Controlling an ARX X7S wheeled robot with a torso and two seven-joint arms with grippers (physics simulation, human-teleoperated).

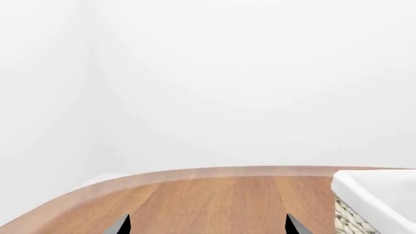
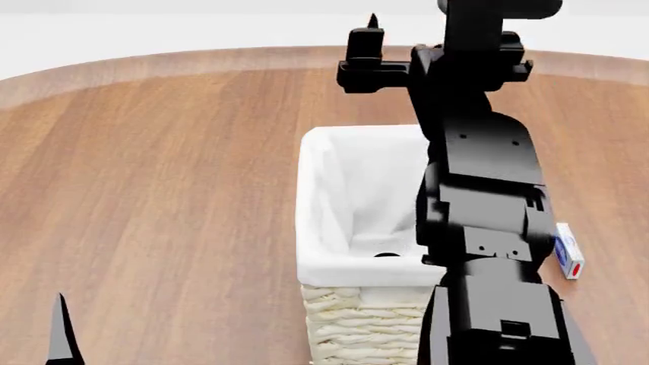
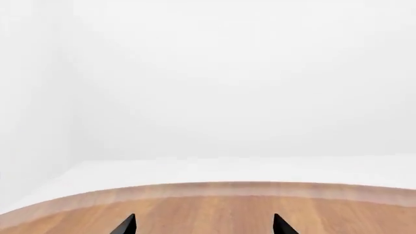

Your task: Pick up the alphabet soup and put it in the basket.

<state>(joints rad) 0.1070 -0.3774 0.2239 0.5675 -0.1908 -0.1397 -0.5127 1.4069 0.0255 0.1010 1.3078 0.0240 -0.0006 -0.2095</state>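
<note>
One small white box (image 2: 569,258) beside basket (image 2: 324,228); its label unreadable.

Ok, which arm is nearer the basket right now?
Right. The right arm reaches straight over the basket, with the right tool beyond its far rim. The left tool is off to the basket's left, nearer the robot.
</note>
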